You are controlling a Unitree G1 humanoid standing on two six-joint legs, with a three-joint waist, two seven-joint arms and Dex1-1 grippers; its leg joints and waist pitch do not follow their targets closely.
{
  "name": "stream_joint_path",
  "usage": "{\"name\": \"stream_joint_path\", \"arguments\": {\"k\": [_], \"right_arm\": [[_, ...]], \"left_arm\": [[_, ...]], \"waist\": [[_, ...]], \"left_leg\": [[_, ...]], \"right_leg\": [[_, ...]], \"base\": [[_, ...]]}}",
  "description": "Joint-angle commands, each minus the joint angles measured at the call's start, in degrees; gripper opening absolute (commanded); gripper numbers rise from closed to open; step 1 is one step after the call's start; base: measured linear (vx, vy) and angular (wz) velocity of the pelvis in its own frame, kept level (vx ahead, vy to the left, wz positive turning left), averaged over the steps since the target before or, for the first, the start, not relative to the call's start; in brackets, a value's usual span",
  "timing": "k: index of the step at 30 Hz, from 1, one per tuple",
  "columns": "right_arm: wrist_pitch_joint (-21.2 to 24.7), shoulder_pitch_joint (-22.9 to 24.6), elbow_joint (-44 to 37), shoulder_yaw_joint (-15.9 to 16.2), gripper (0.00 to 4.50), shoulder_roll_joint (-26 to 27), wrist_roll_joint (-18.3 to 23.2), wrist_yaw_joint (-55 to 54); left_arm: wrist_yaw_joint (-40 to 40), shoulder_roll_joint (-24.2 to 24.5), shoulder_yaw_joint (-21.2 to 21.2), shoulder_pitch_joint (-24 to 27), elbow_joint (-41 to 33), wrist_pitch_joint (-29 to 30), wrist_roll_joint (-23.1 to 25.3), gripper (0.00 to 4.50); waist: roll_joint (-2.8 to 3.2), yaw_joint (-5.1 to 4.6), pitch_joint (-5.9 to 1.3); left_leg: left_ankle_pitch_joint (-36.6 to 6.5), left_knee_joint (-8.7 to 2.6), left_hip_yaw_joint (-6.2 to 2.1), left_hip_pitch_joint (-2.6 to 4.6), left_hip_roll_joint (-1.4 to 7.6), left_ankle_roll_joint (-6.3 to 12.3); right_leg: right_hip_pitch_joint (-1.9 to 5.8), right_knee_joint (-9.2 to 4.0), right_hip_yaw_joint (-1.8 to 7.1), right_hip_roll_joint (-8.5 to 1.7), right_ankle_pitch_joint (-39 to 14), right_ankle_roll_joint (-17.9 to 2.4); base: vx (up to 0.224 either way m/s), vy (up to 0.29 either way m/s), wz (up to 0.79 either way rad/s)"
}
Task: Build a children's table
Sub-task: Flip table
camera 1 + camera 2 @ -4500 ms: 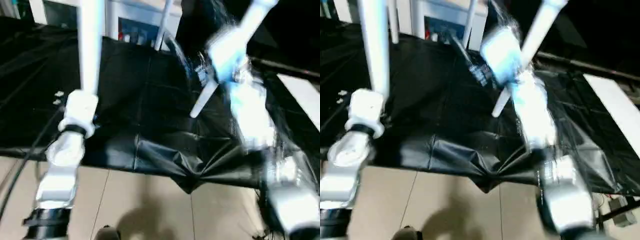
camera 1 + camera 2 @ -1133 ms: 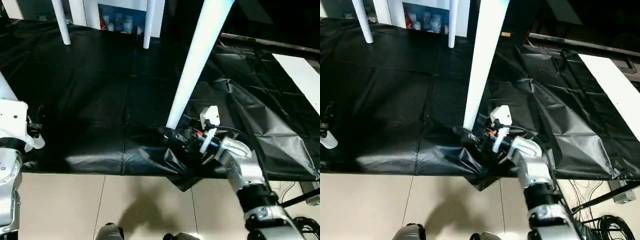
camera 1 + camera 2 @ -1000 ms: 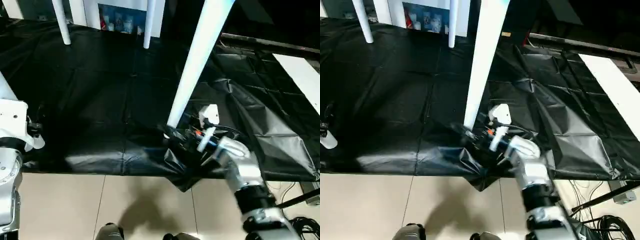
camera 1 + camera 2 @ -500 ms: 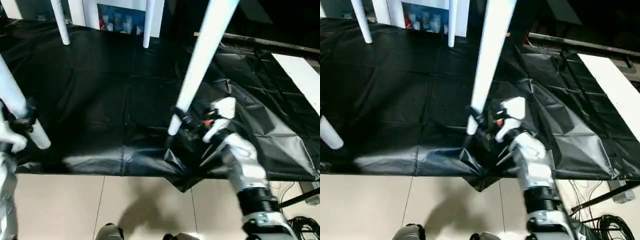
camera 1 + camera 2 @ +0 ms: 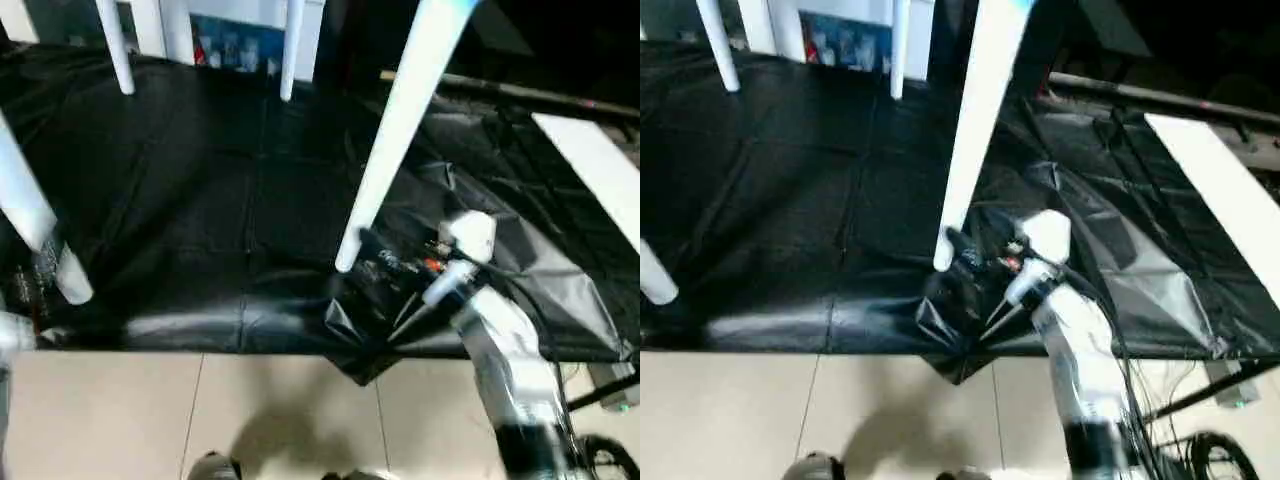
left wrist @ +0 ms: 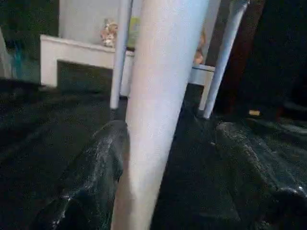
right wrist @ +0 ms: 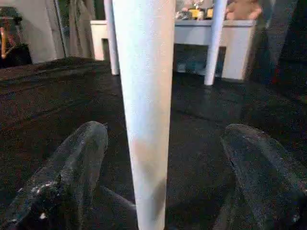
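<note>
A long white tapered leg (image 5: pixel 400 120) slants down the middle, its narrow end just above the black sheet (image 5: pixel 200 200). My right gripper (image 5: pixel 365 258) stands open at that end, one finger on each side with gaps, as the right wrist view shows (image 7: pixel 165 129). A second leg (image 5: pixel 35 230) slants down at the left. My left gripper (image 6: pixel 172 125) is open around it: one finger (image 6: pixel 96 172) lies against the leg, the other is apart. Two more legs (image 5: pixel 115 45) (image 5: pixel 290 50) stand at the far side. The tabletop is out of view.
The black sheet is crumpled at its near edge (image 5: pixel 365 345), above beige floor tiles (image 5: pixel 280 410). A white cabinet (image 5: pixel 230 15) stands behind the far legs. A white board (image 5: pixel 590 160) lies at the right, with cables near the lower right corner.
The left leg's lower end has stayed near the left edge over the last second. My right wrist has shifted right and down beside the middle leg's end. The camera has tilted slightly.
</note>
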Motion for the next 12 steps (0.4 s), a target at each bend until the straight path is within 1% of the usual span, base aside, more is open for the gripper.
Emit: {"name": "stream_joint_path", "arguments": {"k": [1, 2, 3, 4, 5, 6, 7, 8, 9, 10, 11, 12], "right_arm": [[2.3, 3.5, -6.8, -1.2, 4.15, -0.8, 0.3, -1.7], [3.2, 4.5, -8.5, -1.3, 4.15, -0.9, 0.3, -2.3], [4.1, 5.3, -9.8, -1.4, 4.15, -1.0, 0.3, -2.9], [6.5, 7.0, -13.0, -1.5, 4.15, -1.3, -1.8, -5.7], [8.5, 7.7, -14.6, -1.4, 4.15, -1.5, -3.8, -7.8], [8.5, 7.7, -14.6, -1.4, 4.15, -1.5, -3.8, -7.8], [9.6, 8.1, -15.3, -1.3, 4.15, -1.6, -5.0, -8.8], [11.0, 8.4, -15.9, -1.0, 4.15, -1.7, -6.0, -9.9], [11.5, 8.6, -16.3, -0.8, 4.15, -1.7, -6.4, -10.5], [11.8, 8.8, -16.5, -0.5, 4.15, -1.6, -6.7, -11.0], [12.0, 9.0, -16.6, -0.3, 4.15, -1.5, -7.0, -11.7], [12.3, 9.1, -16.4, -0.1, 4.15, -1.2, -7.4, -12.5]], "left_arm": [[0.6, -2.8, -1.3, 3.6, -5.0, 1.4, -1.6, 3.29], [1.3, -4.0, -2.1, 5.1, -6.0, 1.4, -1.1, 3.29], [2.0, -5.0, -3.1, 6.3, -6.8, 1.4, -0.3, 3.29], [4.2, -6.9, -7.4, 10.0, -8.1, 1.8, 4.7, 3.29], [7.3, -8.3, -9.7, 11.4, -8.4, 2.4, 8.8, 3.29], [7.3, -8.3, -9.7, 11.4, -8.4, 2.4, 8.8, 3.29], [9.1, -9.1, -10.6, 11.8, -8.3, 2.6, 10.9, 3.29], [11.7, -10.5, -11.9, 11.9, -8.1, 1.7, 14.5, 3.29], [12.0, -10.7, -13.0, 12.0, -8.1, 0.9, 15.8, 3.29], [12.1, -10.8, -13.8, 12.1, -8.0, 0.2, 16.7, 3.29], [12.1, -10.8, -14.6, 12.2, -7.9, -0.5, 17.6, 3.29], [12.6, -10.7, -15.5, 11.9, -7.7, -0.4, 18.6, 3.29]], "waist": [[2.25, 0.05, -3.32], [2.06, 0.29, -3.37], [2.07, 0.12, -2.91], [1.87, 0.05, -2.95], [1.76, -0.12, -2.79], [1.80, -0.20, -2.80], [1.63, -0.31, -2.99], [1.61, -0.48, -2.82], [1.56, -0.60, -2.82], [1.49, -0.65, -2.70], [1.50, -0.68, -2.71], [1.59, -0.83, -2.68]], "left_leg": [[-25.9, -5.17, -1.67, 2.32, 2.93, -4.94], [-26.8, -5.30, -1.83, 2.36, 3.22, -5.28], [-28.1, -5.46, -1.88, 2.31, 3.17, -5.38], [-30.5, -5.34, -1.99, 2.55, 2.98, -5.71], [-31.9, -5.19, -2.11, 2.69, 2.90, -6.07], [-32.4, -5.25, -2.27, 2.78, 2.90, -6.37], [-32.8, -4.95, -2.36, 2.99, 2.72, -6.36], [-33.6, -5.02, -2.68, 2.99, 2.68, -6.42], [-34.1, -4.97, -2.86, 3.02, 2.68, -6.52], [-35.4, -4.95, -3.16, 3.13, 2.60, -6.53], [-36.5, -4.93, -3.47, 3.18, 2.57, -6.64], [-37.3, -5.07, -3.66, 3.19, 2.61, -6.80]], "right_leg": [[0.75, -5.38, 2.86, -4.09, -19.8, -5.4], [0.95, -5.57, 2.87, -4.29, -20.9, -4.8], [0.70, -5.86, 2.91, -4.12, -22.5, -4.3], [0.60, -6.44, 2.91, -4.26, -27.0, -3.0], [0.30, -6.89, 2.98, -4.30, -30.6, -1.5], [0.27, -7.08, 2.92, -4.31, -32.3, -0.8], [0.07, -7.46, 2.81, -4.40, -34.6, 0.2], [0.05, -7.89, 2.53, -4.29, -36.2, 0.7], [0.13, -7.96, 2.32, -4.35, -36.6, 0.9], [0.12, -8.38, 1.95, -4.46, -38.1, 1.1], [0.29, -8.59, 1.59, -4.60, -38.8, 1.0], [0.42, -8.62, 1.33, -4.50, -38.5, 0.8]], "base": [[0.000, 0.000, 0.00], [0.000, 0.000, 0.00], [0.000, 0.000, 0.00], [0.000, 0.000, 0.00], [0.000, 0.000, 0.00], [0.000, 0.000, 0.00], [0.000, 0.000, 0.00], [0.000, 0.000, 0.00], [-0.053, 0.012, -0.06], [-0.054, 0.022, -0.09], [-0.054, 0.022, -0.09], [0.000, 0.000, 0.00]]}}
